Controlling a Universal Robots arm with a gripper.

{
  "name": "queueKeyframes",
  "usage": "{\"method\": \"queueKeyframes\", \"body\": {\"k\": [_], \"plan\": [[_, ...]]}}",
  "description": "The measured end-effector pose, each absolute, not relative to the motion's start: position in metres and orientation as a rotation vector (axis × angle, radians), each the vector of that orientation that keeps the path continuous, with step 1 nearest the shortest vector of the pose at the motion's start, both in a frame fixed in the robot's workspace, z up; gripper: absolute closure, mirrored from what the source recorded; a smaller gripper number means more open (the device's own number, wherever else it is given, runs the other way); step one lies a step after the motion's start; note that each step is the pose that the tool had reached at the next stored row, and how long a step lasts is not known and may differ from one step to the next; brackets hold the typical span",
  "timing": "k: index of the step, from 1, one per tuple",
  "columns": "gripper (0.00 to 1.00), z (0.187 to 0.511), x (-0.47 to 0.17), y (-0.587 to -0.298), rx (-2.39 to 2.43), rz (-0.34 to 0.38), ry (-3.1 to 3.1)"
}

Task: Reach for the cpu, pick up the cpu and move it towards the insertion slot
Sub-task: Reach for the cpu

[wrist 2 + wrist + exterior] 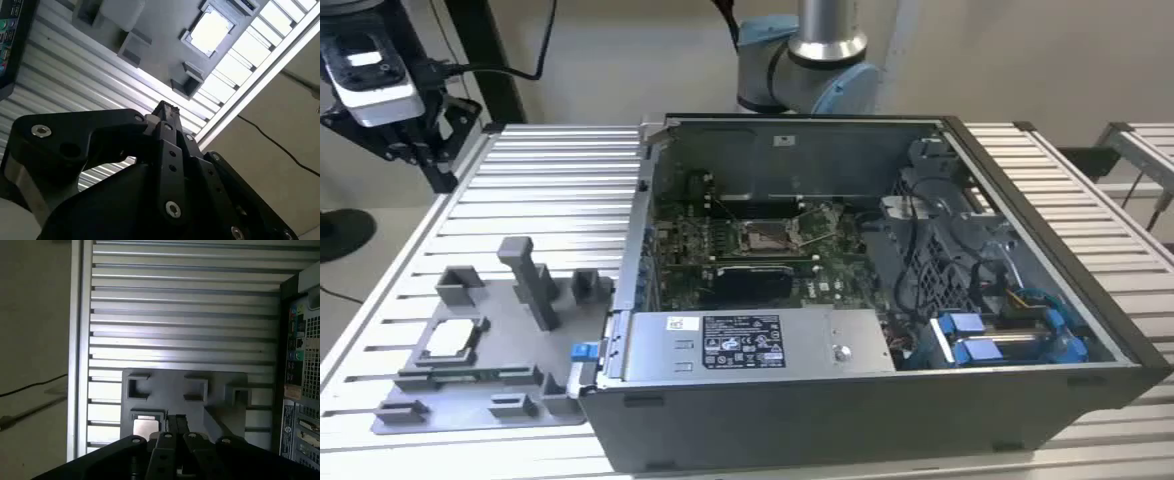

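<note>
Spanning the space beneath the hand [165, 106], the slatted metal table [547, 180] carries an open computer case [881, 400] and a grey fixture plate [454, 402], the plate lying nearer the hand than the case does. The hand hangs above the table with its dark fingers [172, 421] clenched together on nothing. Well apart from it, the insertion slot [767, 236] sits on the green motherboard [680, 250] inside the case, while the cpu [210, 31] rests flat in a pocket of the plate, below and ahead of the fingertips, untouched.
</note>
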State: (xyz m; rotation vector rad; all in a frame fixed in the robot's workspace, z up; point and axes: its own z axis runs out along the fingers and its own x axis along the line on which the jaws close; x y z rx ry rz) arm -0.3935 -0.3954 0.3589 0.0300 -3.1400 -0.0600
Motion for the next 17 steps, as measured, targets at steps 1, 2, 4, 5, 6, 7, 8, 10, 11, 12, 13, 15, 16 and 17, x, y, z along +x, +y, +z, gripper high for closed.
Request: {"method": "queueKeyframes", "body": {"k": [1, 2, 4, 5, 6, 7, 8, 10, 11, 12, 13, 15, 16, 17], "plan": [[1.00, 0.3589, -0.3935, -0.3954, 0.030, -0.060, -3.140], [1.00, 0.3589, -0.3935, -0.3954, 0.030, -0.060, -3.140], [1.00, 0.3589, -0.3935, -0.3954, 0.030, -0.060, -3.140], [1.00, 0.3589, -0.3935, -0.3954, 0.030, -0.060, -3.140], [1.00, 0.3589, -0.3935, -0.3954, 0.030, -0.060, -3.140], [1.00, 0.3589, -0.3935, -0.3954, 0.030, -0.060, -3.140], [1.00, 0.3589, -0.3935, -0.3954, 0.030, -0.060, -3.140], [1.00, 0.3589, -0.3935, -0.3954, 0.030, -0.060, -3.140], [1.00, 0.3589, -0.3935, -0.3954, 0.030, -0.060, -3.140], [1.00, 0.3589, -0.3936, -0.3954, 0.030, -0.060, -3.140], [1.00, 0.3590, -0.3938, -0.3958, 0.030, -0.060, -3.140], [1.00, 0.3589, -0.3948, -0.3979, 0.030, -0.060, -3.140], [1.00, 0.3589, -0.3954, -0.3991, 0.030, -0.060, -3.140], [1.00, 0.3589, -0.3961, -0.4007, 0.030, -0.060, -3.140]]}}
